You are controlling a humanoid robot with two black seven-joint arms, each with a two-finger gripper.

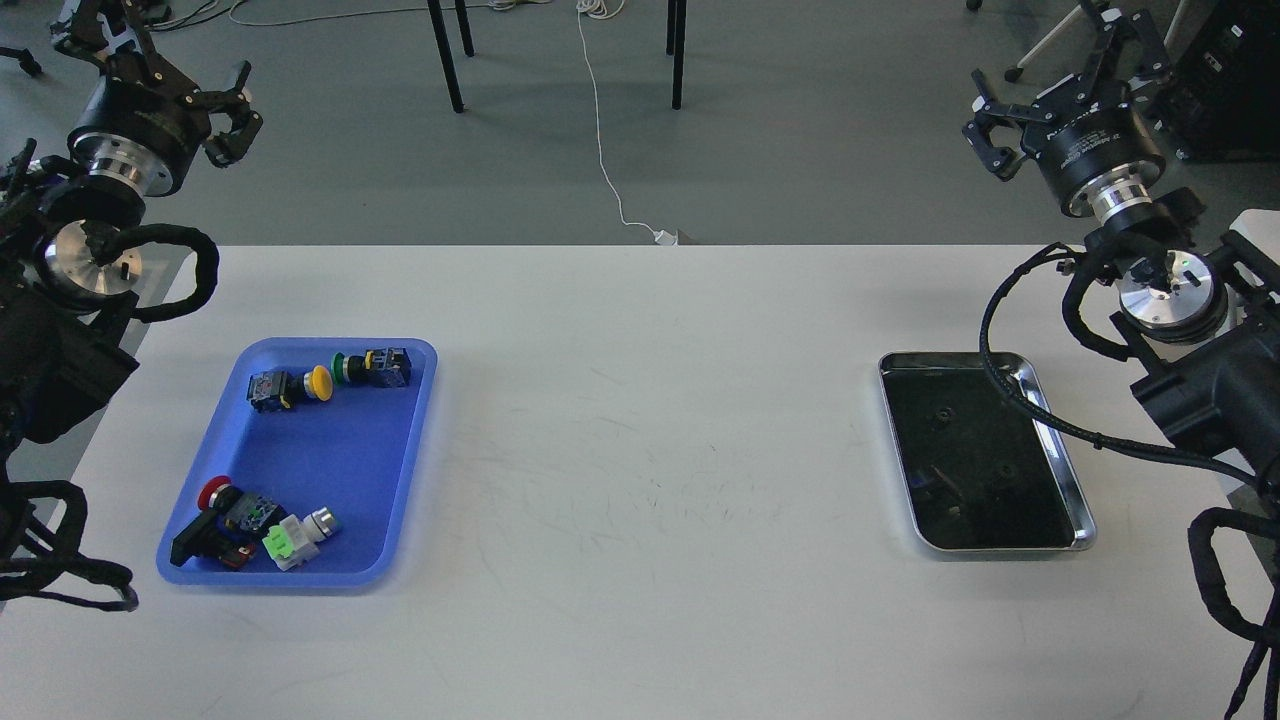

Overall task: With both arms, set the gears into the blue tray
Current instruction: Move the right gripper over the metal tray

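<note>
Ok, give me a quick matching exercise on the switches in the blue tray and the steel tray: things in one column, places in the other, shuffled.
Things:
1. yellow switch
2. green switch
3. red switch
4. steel tray

Places:
A. near left corner of the blue tray
B. right side of the table
C. far end of the blue tray, left of its neighbour
D. far end of the blue tray, nearest its right rim

Pairs: 1-C, 2-D, 3-A, 4-B

Matt blue plastic tray point(420, 400); shiny steel tray point(1070, 480) w/ glossy dark bottom.
</note>
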